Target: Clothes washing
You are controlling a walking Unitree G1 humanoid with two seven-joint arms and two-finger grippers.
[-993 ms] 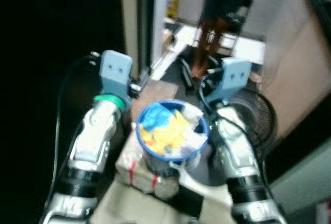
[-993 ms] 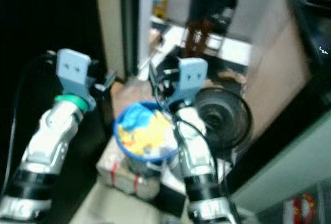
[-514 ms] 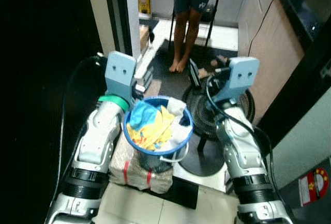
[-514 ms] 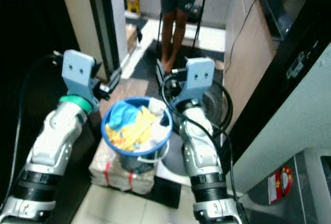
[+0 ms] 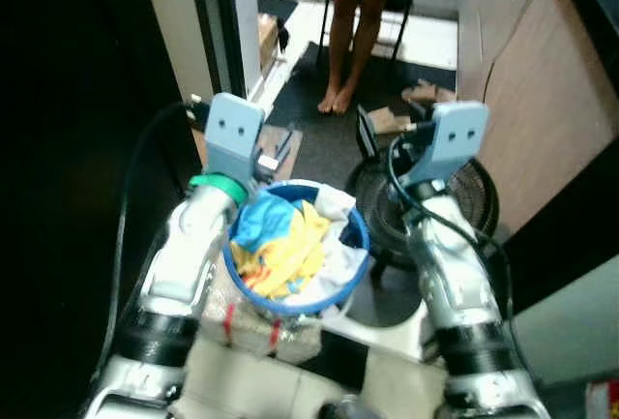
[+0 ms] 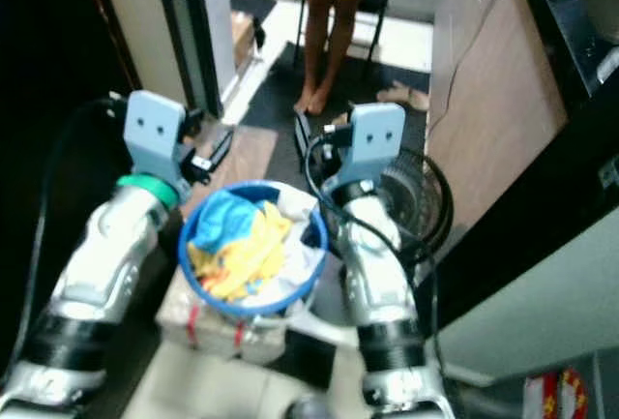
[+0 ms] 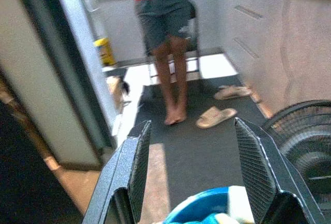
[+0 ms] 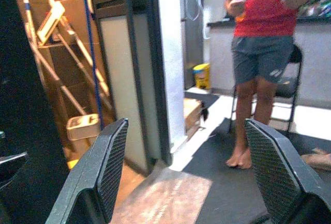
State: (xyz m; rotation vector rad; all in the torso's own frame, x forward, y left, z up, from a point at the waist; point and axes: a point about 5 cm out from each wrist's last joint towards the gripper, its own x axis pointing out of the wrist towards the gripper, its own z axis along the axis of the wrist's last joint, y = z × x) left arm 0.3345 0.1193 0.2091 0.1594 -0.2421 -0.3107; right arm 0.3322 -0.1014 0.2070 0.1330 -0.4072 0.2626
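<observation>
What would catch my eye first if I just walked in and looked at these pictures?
Probably the blue bucket heaped with yellow, blue and white clothes, sitting between the robot's two silver arms. Straight ahead, a barefoot person in dark shorts stands on a dark mat, with sandals lying nearby. A black floor fan sits low beside the right arm, against the wooden cabinets.

The bucket (image 5: 338, 288) is smooth blue plastic, heaped with soft yellow, blue and white cloth (image 5: 282, 240). Both arms are glossy silver metal. The fingers (image 7: 255, 172) carry matt black cross-hatched pads. The fan (image 5: 474, 208) has a thin black wire grille.
</observation>
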